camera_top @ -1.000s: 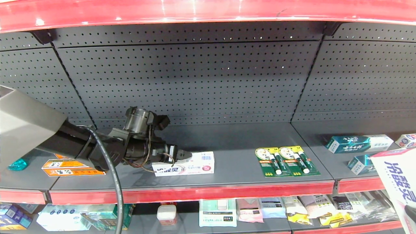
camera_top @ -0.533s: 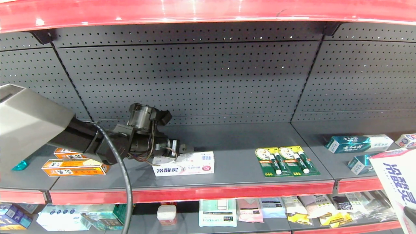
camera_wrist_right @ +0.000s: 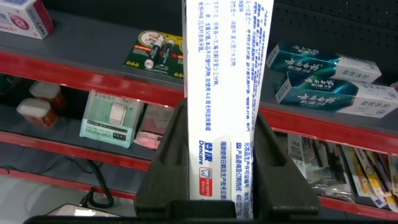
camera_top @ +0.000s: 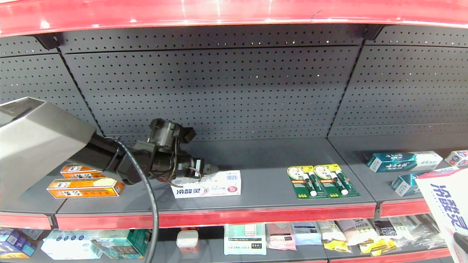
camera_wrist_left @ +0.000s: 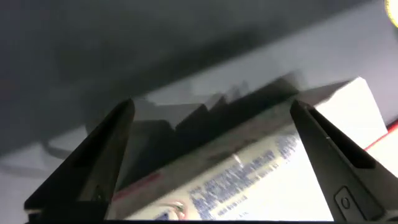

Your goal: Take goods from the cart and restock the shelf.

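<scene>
A grey shelf (camera_top: 263, 157) carries two orange boxes (camera_top: 85, 182) at far left. Next to them the left gripper (camera_top: 211, 169) hangs over the left end of a white toothpaste carton (camera_top: 215, 184), which lies flat near the shelf's front lip. Its jaws are spread wide to either side of the carton's long top face, though whether either one touches the card is hard to make out in the blurred left wrist view. Further right lie a pair of green blister packs (camera_top: 323, 181) and teal toothpaste boxes (camera_top: 402, 160). At far right, in front of the shelf, the right gripper (camera_wrist_right: 224, 162) has its jaws clenched on a second carton (camera_wrist_right: 224, 74), gripped at its lower end with the rest standing out beyond them. These cartons look light and stiff, hollow card around a tube. Their glossy faces may slide under a weak squeeze, and their thin walls would dent under a hard one. The safest hold appears to be across the narrow width, near mid-length for the one lying flat, so it does not swing.
</scene>
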